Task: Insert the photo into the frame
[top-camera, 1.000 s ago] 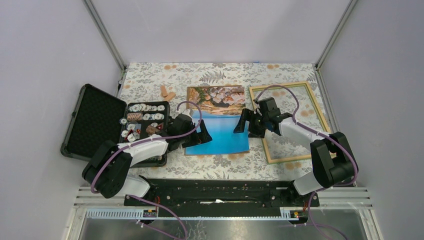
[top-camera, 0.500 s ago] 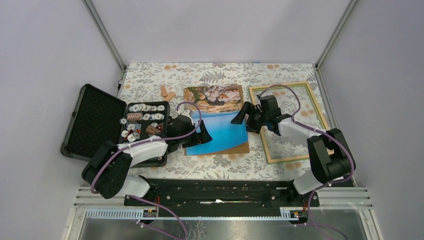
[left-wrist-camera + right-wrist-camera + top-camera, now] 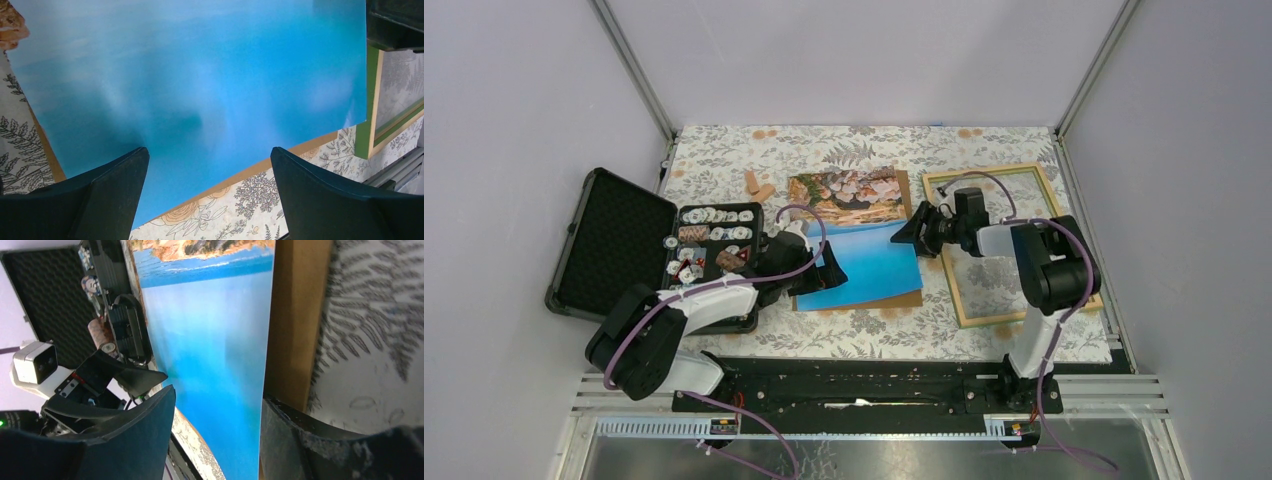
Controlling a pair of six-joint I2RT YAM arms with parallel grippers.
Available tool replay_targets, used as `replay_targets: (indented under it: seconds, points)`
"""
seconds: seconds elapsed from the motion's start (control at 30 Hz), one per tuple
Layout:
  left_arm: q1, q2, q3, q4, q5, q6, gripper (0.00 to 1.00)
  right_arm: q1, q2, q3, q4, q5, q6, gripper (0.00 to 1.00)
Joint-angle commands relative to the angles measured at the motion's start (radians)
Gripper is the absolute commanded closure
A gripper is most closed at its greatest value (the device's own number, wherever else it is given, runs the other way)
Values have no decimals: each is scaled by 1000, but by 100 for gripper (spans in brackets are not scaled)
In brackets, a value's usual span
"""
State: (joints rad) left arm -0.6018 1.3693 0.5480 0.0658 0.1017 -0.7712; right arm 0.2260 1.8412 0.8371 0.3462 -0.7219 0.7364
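Top: since a second ago I see the right end effector (image 3: 921,228) has moved along the right edge of the photo (image 3: 864,255), which has twisted. The photo lies mid-table (image 3: 724,160), with the frame (image 3: 989,171) just right of it.
Left wrist: left end effector (image 3: 208,150) fingers apart over the blue.
Right wrist: fingers apart at the photo's edge, over the brown backing board (image 3: 297,315).

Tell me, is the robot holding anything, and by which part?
Nothing is held. Both pincers stand open: the left pincer over the large rectangular blue sea photo, the right pincer at that photo's right edge.

Grey walls (image 3: 514,120), floral tablecloth (image 3: 864,335)
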Motion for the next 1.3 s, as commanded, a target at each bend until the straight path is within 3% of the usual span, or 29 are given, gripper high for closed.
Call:
replay_targets:
  seconds: [0.0, 0.4, 0.7, 0.97, 1.1, 1.27]
  points:
    - [13, -8, -37, -59, -21, 35, 1, -2, 58, 95, 107, -129, -65, 36]
    - [14, -58, -30, -64, 2, 77, 1, -33, 320, 378, 102, -189, -46, 53]
    - [14, -152, 49, -138, 64, 107, 1, -33, 287, 420, 6, -207, -66, 98]
    - [14, -304, 342, -346, 78, 232, 1, -33, 56, 439, -468, -120, -301, 100]
    - [14, -348, 485, -394, 76, 290, 1, -34, -78, 494, -820, 17, -472, 100]
    - [14, -390, 530, -344, 109, 325, 1, -57, -226, 552, -1087, 264, -574, 100]
